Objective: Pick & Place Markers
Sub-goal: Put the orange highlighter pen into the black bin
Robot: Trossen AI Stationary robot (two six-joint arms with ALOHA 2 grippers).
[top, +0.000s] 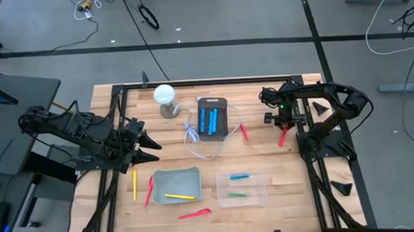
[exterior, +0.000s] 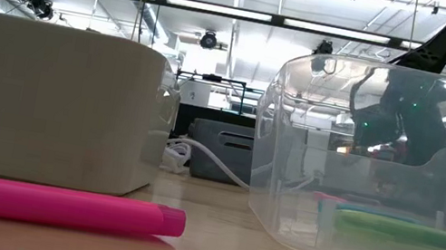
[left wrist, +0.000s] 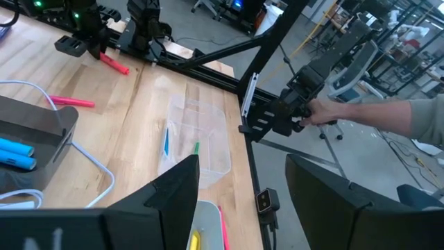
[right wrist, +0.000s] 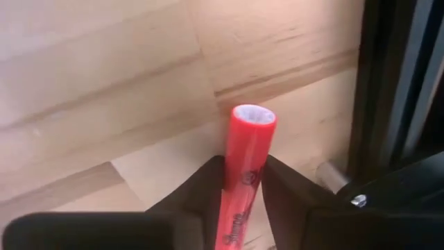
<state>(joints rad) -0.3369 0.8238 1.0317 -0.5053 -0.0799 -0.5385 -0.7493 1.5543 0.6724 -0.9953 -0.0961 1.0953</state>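
Right gripper (right wrist: 243, 187) was down at the far right of the wooden table (top: 266, 162), its two dark fingers (right wrist: 201, 187) clamped on a short red marker (right wrist: 244, 167), one on each side of the barrel (pads touching it in the right wrist view). In the high view this red marker (top: 284, 135) sat just under the right gripper (top: 282, 126), near the black frame rail.

Left gripper (top: 152, 149) hung over the left side of the table, fingers (left wrist: 163, 201) spread wide apart, nothing between them.

Other markers: several blue markers (top: 208, 119) lay in the dark grey tray (top: 211, 101) at far centre; another red marker (top: 244, 132) lay on the wood just right of that tray. A clear plastic box (top: 242, 199) near right of centre held a blue marker (top: 238, 177) and a green marker (top: 236, 195). The grey-green bin (top: 176, 178) near centre held a yellow marker (top: 180, 196). A yellow marker (top: 134, 184) and a red marker (top: 148, 191) lay on the table left of the bin; a pink marker (top: 194, 215) lay at the near edge.

A white coiled cable (top: 194, 138) ran beside the tray, with a white round lamp (top: 165, 95) to its far left. A person's hand (left wrist: 326, 111) held a dark device off the table (left wrist view).
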